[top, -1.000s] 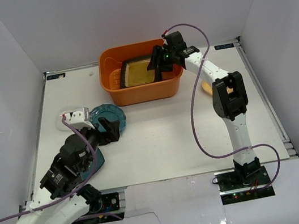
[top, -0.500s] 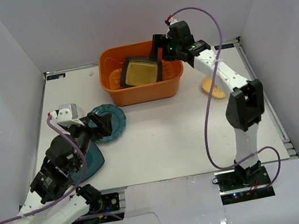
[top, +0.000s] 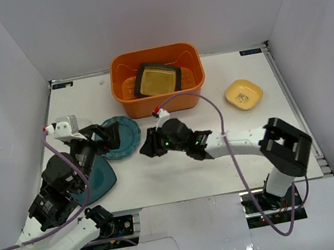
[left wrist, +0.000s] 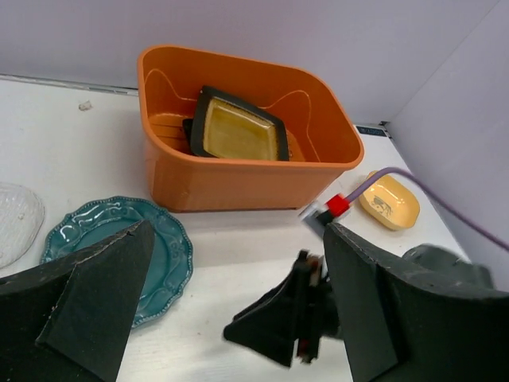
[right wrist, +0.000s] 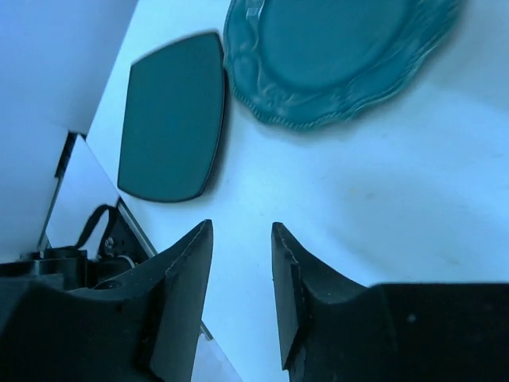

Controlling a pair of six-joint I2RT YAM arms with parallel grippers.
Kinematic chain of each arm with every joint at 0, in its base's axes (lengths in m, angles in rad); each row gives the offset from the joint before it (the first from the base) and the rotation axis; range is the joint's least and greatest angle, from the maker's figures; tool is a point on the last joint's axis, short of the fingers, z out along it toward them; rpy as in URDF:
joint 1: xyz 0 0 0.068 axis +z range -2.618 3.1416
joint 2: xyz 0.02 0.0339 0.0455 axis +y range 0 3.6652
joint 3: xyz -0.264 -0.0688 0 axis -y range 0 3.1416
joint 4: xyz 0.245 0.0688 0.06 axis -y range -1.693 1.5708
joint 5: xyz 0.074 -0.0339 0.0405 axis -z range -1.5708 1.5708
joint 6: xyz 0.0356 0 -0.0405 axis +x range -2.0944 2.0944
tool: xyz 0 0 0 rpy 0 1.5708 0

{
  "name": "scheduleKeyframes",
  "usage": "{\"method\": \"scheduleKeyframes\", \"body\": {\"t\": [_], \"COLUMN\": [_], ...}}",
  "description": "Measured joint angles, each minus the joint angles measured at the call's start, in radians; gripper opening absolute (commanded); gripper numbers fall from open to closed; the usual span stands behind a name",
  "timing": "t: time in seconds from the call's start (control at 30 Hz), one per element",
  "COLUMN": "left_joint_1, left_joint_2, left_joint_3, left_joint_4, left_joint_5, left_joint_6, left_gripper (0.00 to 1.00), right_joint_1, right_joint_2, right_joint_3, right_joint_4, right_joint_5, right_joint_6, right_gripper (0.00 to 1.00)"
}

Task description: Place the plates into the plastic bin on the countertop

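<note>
The orange plastic bin [top: 190,87] stands at the back of the white countertop [top: 180,167], with a dark square gold-centred plate [top: 158,79] tilted inside it. The bin [left wrist: 238,183] and that plate [left wrist: 238,131] also show in the left wrist view. A teal round scalloped plate [top: 127,133] lies left of the bin. My left gripper [top: 109,136] hovers open and empty over its left edge. My right gripper [top: 146,148] is open and empty, low over the table just right of the teal plate [right wrist: 334,48]. A small yellow plate [top: 243,93] lies at the right.
A dark teal plate [top: 100,176] lies at the front left, partly under my left arm; it also shows in the right wrist view [right wrist: 171,119]. A clear plate [left wrist: 12,227] lies at the far left. The right arm's purple cable [top: 218,123] loops over the table's middle.
My right gripper has left the dark square plate in the bin and swung down to the table's middle, beside the teal plate. My left arm has shifted a little left.
</note>
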Motion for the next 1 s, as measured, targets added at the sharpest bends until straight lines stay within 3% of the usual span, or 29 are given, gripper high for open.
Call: {"method": "scheduleKeyframes", "body": {"t": [0.07,0.13,0.4,0.6,0.87,1.0], "left_joint_1": [0.0,0.0,0.0,0.0,0.005,0.011], "left_joint_2": [-0.028,-0.069,-0.149,-0.15,-0.159,-0.159], "left_joint_3": [-0.038,-0.091,-0.211,-0.231,-0.242,-0.242], "left_joint_4": [0.003,-0.003,-0.016,-0.011,0.005,0.008], "left_joint_5": [-0.007,-0.024,-0.101,-0.107,-0.106,-0.106], "left_joint_6": [-0.01,-0.022,-0.044,-0.047,-0.048,-0.048], "left_gripper": [0.98,0.98,0.98,0.98,0.98,0.98], "right_joint_1": [0.061,0.114,0.217,0.229,0.216,0.211], "right_joint_2": [0.097,0.175,0.501,0.624,0.71,0.732], "right_joint_3": [0.0,0.007,0.198,0.286,0.384,0.396], "right_joint_4": [0.077,0.131,0.304,0.348,0.352,0.349], "right_joint_5": [0.015,0.03,0.048,0.064,0.024,0.014], "right_joint_6": [0.059,0.116,0.343,0.464,0.519,0.541], "right_gripper": [0.58,0.62,0.61,0.58,0.41,0.12]}}
